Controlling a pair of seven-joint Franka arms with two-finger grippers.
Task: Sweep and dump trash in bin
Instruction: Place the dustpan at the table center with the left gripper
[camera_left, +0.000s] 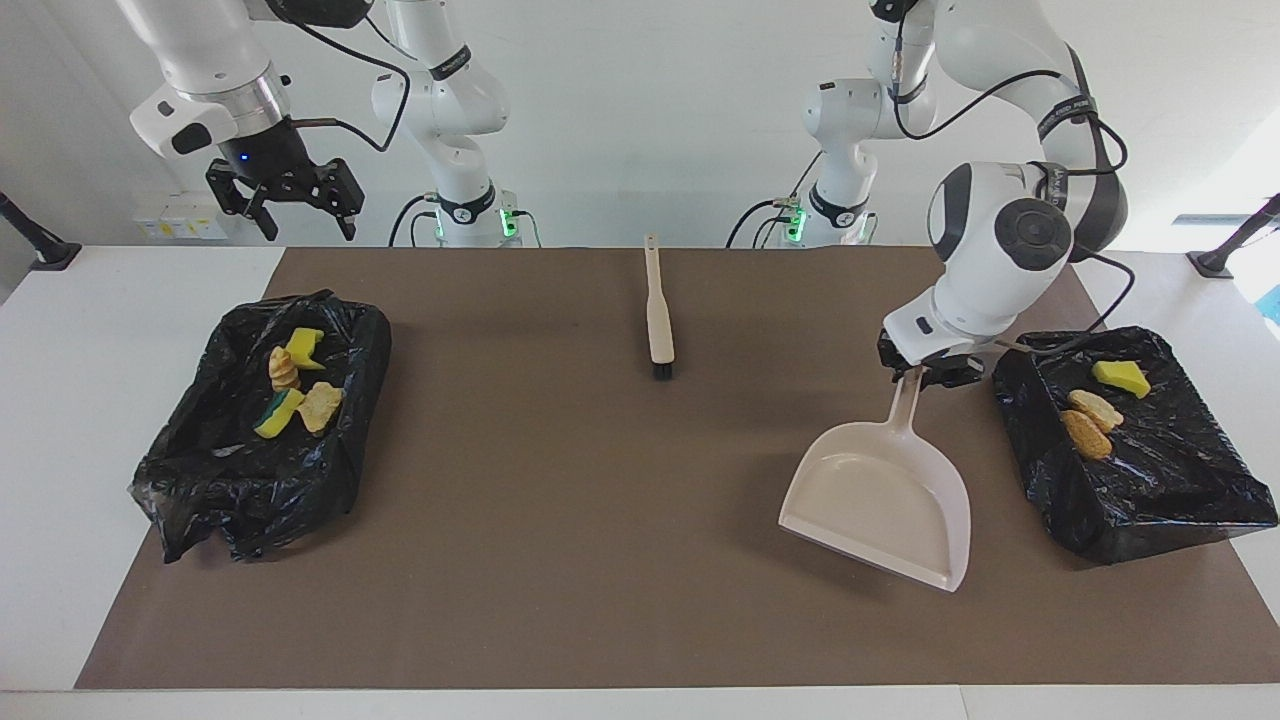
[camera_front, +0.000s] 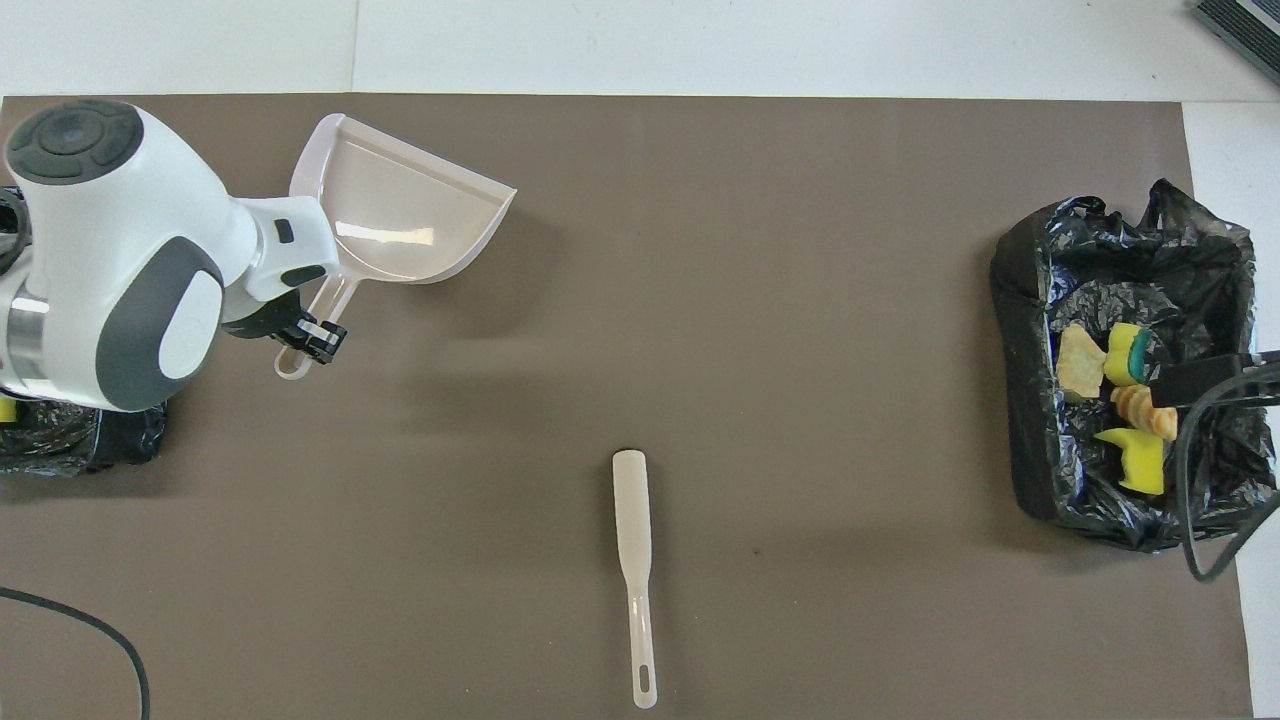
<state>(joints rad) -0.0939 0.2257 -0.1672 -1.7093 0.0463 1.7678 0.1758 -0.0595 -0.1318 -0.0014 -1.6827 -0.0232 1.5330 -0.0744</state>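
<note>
**Dustpan coming down, trash already binned**

All seven pieces of trash sit in the two black-lined bins: four in the bin (camera_left: 262, 420) at the right arm's end of the bench, three in the bin (camera_left: 1135, 440) at the left arm's end. The left gripper (camera_left: 925, 372) is clamped on the handle of the beige dustpan (camera_left: 880, 500), which looks empty and hangs above the brown mat (camera_left: 560, 560) beside that bin. To finish well, I would lower the handle gently before letting go. The right gripper (camera_left: 285, 195), fingers spread, waits above its own end of the bench.

The facing view shows that bin's three pieces; overhead the left arm hides them. The brush (camera_front: 634, 560) lies mid-mat near the robots' edge, its bristles visible only from the facing side.
</note>
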